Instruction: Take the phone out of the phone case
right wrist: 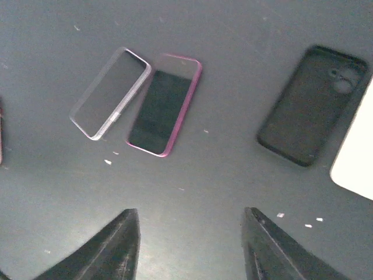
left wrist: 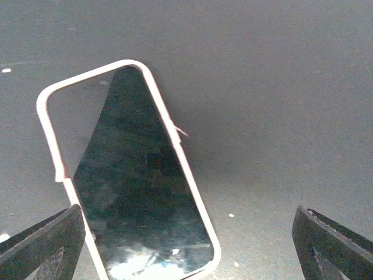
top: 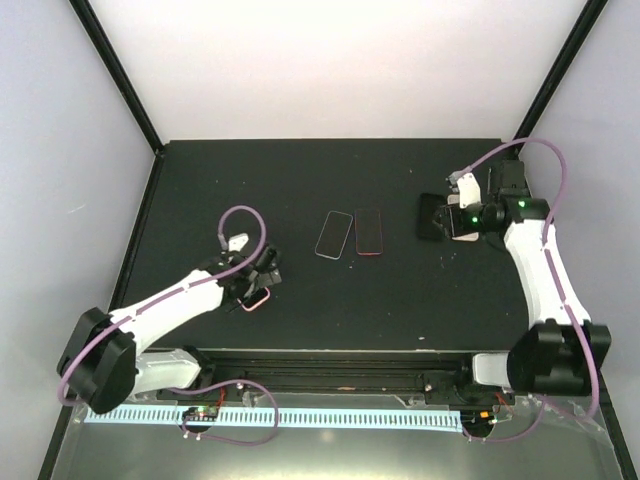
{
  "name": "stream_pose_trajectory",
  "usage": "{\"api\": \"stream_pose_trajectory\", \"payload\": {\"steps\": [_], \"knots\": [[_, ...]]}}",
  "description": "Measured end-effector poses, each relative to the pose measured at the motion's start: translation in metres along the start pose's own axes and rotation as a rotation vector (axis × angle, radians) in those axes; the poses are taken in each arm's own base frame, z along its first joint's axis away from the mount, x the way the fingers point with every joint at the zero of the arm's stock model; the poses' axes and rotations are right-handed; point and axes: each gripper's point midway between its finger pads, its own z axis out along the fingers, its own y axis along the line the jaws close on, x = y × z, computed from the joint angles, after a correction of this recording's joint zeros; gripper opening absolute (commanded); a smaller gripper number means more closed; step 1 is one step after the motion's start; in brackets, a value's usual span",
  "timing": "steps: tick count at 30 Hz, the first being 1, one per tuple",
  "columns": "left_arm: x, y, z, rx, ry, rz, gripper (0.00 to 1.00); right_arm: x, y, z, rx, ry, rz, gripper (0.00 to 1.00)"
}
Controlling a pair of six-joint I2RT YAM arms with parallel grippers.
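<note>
A phone in a pale pink case (left wrist: pixel 137 186) lies flat on the black table, screen up. It sits between the spread fingers of my left gripper (left wrist: pixel 186 259), nearer the left finger (left wrist: pixel 46 245); nothing is gripped. In the top view the left gripper (top: pixel 258 288) hovers over this phone (top: pixel 257 301) at the table's front left. My right gripper (right wrist: pixel 192 245) is open and empty above bare table. Ahead of it lie a phone in a clear case (right wrist: pixel 111 93) and a phone in a magenta case (right wrist: pixel 165 105).
A black case (right wrist: pixel 312 105) with a camera cut-out lies at the right, under the right wrist in the top view (top: pixel 432 215). A white flat object (right wrist: pixel 355 157) is cut off by the right edge. The clear-cased (top: pixel 335 235) and magenta-cased (top: pixel 370 232) phones lie mid-table.
</note>
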Motion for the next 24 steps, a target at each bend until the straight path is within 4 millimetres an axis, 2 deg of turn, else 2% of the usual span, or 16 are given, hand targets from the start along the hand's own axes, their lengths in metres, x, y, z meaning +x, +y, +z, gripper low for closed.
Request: {"api": "stream_pose_trajectory", "payload": {"steps": [1, 2, 5, 8, 11, 14, 20, 24], "knots": [[-0.003, 0.007, -0.002, -0.012, -0.001, -0.029, 0.99, -0.002, 0.01, -0.005, -0.002, -0.042, -0.045, 0.9], [-0.007, 0.015, -0.004, -0.026, 0.0, -0.071, 0.99, -0.003, 0.019, -0.01, -0.007, -0.086, -0.074, 0.99], [-0.012, 0.034, -0.005, -0.063, 0.014, -0.147, 0.99, 0.002, 0.03, -0.017, -0.017, -0.186, -0.13, 1.0], [-0.009, 0.049, -0.001, -0.101, 0.063, -0.192, 0.99, 0.021, 0.037, -0.005, -0.08, -0.171, -0.135, 1.0], [-0.009, 0.063, 0.005, -0.141, 0.107, -0.248, 0.99, 0.028, 0.04, 0.005, -0.124, -0.146, -0.147, 0.99], [-0.009, 0.071, 0.014, -0.177, 0.161, -0.284, 0.99, 0.031, 0.044, 0.004, -0.141, -0.152, -0.168, 0.96], [-0.006, 0.071, 0.036, -0.195, 0.301, -0.302, 0.99, 0.027, 0.055, -0.007, -0.164, -0.2, -0.223, 0.93], [-0.013, 0.062, 0.048, -0.197, 0.362, -0.289, 0.99, 0.028, 0.059, -0.008, -0.185, -0.21, -0.242, 0.93]]}}
